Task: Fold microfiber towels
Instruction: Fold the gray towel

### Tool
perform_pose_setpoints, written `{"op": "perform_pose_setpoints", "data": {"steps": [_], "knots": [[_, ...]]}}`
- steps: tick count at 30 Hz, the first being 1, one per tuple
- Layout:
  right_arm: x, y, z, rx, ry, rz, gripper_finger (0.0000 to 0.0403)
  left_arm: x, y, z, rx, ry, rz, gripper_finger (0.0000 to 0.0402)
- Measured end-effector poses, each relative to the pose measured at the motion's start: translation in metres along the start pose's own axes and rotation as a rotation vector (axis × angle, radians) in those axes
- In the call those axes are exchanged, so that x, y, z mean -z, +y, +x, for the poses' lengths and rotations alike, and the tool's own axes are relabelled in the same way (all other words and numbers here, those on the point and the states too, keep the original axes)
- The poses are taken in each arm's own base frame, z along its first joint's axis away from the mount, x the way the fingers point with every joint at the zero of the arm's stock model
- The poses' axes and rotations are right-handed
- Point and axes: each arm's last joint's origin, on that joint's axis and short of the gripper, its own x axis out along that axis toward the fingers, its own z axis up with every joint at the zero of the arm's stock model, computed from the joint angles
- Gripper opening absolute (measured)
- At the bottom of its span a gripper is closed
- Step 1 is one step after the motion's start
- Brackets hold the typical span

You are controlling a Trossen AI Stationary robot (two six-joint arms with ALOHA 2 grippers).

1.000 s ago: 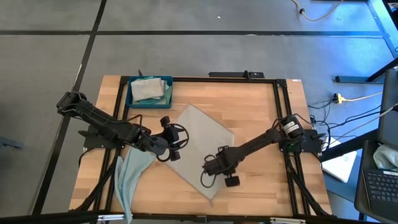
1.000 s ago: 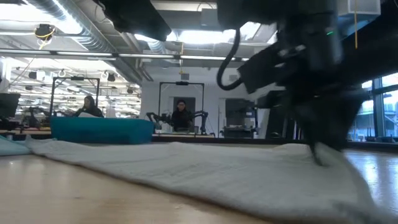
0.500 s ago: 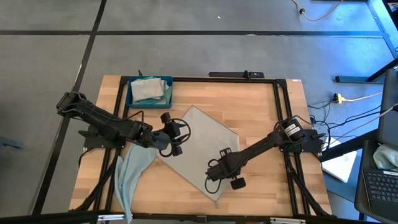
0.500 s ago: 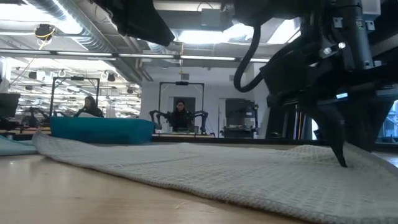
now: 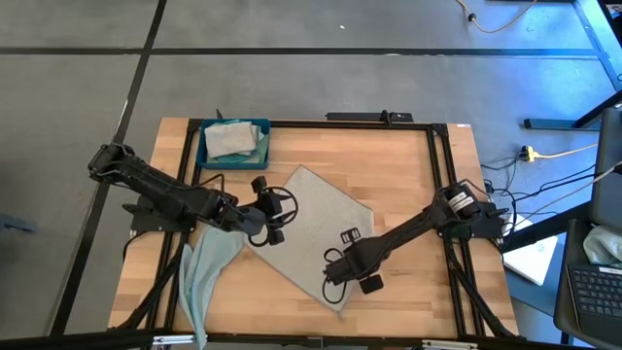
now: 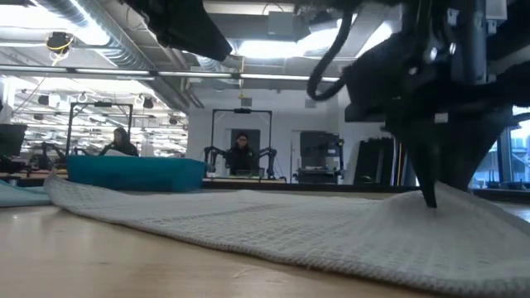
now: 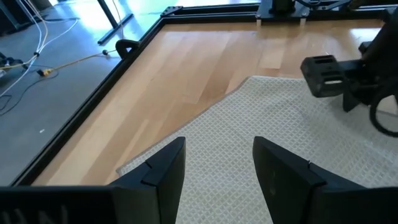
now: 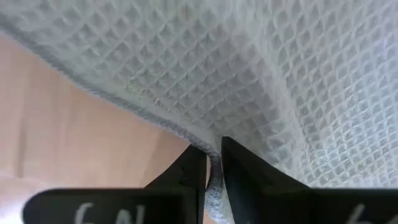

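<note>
A light grey waffle-weave microfiber towel (image 5: 311, 228) lies spread flat and cornerwise on the middle of the wooden table. My right gripper (image 5: 342, 277) stands at the towel's near right edge, pointing down and shut on it; the low view shows its fingertips (image 6: 429, 199) on the cloth. My left gripper (image 5: 277, 219) hovers open over the towel's left part, and its fingers (image 7: 165, 174) stand clear above the weave (image 7: 261, 124). A pale teal towel (image 5: 206, 277) hangs over the table's near left edge. My right gripper pinches the grey towel's hemmed edge (image 8: 186, 138) between its two fingers (image 8: 249, 174), coming from above and pointing down. The cloth rises in a low ridge (image 6: 414, 203) at the fingertips. The rest of the towel lies slack on the table.
A dark blue tray (image 5: 206, 146) with folded towels stands at the far left corner. A black frame (image 5: 432, 175) runs along the table's edges. Bare wood shows to the right of the towel and along the far side. People sit in the room beyond the table.
My right gripper has rolled a little about its downward line and shifted slightly toward the near right, keeping its hold. The towel's edge at its fingertips is now drawn up into a low ridge, and the rest of the cloth stays flat.
</note>
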Motion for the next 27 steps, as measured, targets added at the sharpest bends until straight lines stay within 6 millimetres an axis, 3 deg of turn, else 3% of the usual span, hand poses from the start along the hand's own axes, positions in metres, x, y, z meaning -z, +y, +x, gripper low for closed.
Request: {"op": "perform_pose_setpoints", "data": {"steps": [9, 15, 20, 27], "knots": [[0.002, -0.004, -0.035, -0.011, -0.158, 0.007, 0.0052, -0.001, 0.005, 0.004, -0.02, 0.004, 0.0, 0.0179], [0.003, -0.012, -0.041, 0.118, -0.185, -0.03, 0.0019, 0.0, 0.002, 0.001, -0.008, 0.003, 0.073, 0.0179], [-0.003, -0.038, -0.04, 0.214, -0.227, -0.038, 0.0012, 0.001, -0.002, -0.002, 0.007, 0.002, 0.15, 0.0179], [-0.015, -0.092, -0.04, 0.272, -0.361, -0.02, 0.0026, 0.002, -0.003, -0.003, 0.009, 0.006, 0.248, 0.0179]]}}
